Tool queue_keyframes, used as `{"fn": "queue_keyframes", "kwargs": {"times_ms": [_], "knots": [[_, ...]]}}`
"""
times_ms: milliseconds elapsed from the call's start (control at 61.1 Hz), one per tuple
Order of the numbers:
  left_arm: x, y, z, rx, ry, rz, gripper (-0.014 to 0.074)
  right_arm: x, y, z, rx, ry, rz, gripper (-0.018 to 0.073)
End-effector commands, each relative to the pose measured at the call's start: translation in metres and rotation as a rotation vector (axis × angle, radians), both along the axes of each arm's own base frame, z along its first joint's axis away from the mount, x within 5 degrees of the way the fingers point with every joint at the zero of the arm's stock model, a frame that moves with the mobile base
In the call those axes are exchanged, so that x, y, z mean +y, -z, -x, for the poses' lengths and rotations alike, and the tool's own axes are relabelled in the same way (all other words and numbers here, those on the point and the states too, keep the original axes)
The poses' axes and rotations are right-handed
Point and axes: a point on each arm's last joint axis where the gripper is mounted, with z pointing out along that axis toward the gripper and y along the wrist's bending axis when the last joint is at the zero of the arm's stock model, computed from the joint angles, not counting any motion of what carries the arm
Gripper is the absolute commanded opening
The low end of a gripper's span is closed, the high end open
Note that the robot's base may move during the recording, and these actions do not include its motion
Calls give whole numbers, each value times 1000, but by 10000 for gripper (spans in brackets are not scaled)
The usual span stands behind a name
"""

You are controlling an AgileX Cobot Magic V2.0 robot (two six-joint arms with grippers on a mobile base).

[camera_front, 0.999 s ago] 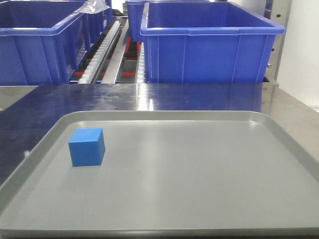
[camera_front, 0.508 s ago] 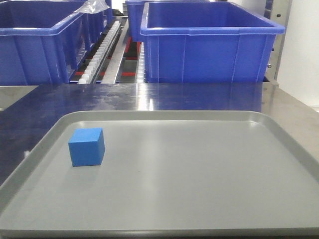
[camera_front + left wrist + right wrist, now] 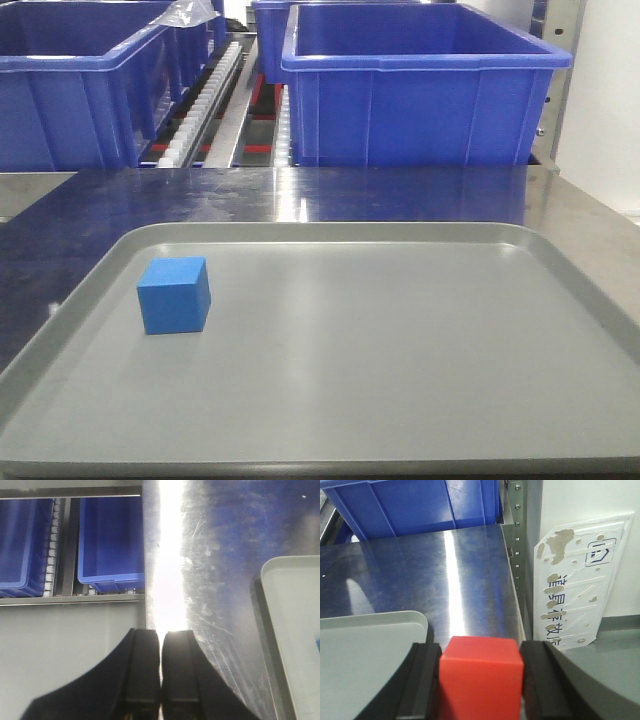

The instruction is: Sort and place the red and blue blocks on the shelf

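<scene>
Gripping the bright red matte cube in my right gripper, lower centre; left gripper pinched empty. Blue matte cube sits lower left; next, I judge, reach the steel roller shelf.

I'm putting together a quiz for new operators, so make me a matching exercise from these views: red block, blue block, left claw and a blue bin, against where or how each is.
1. red block
2. blue block
3. left claw
4. large blue bin

A. shut, empty
B. lying on the grey tray
C. standing on the shelf
D. clamped in the right claw

Pairs: 1-D, 2-B, 3-A, 4-C
</scene>
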Motion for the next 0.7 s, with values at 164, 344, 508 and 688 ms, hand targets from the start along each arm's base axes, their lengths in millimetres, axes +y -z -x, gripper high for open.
{"fn": "queue_keyframes", "kwargs": {"times_ms": [164, 344, 508, 688], "knots": [[-3, -15, -4, -86, -13, 63, 182, -1, -18, -3, -126, 4, 8, 55], [-4, -7, -10, -24, -15, 67, 449, -1, -18, -3, -126, 4, 8, 55], [-12, 7, -21, 91, -25, 158, 607, -1, -18, -3, -126, 4, 8, 55], [-20, 11, -34, 162, -14, 226, 605, -1, -18, -3, -126, 4, 8, 55]]}}
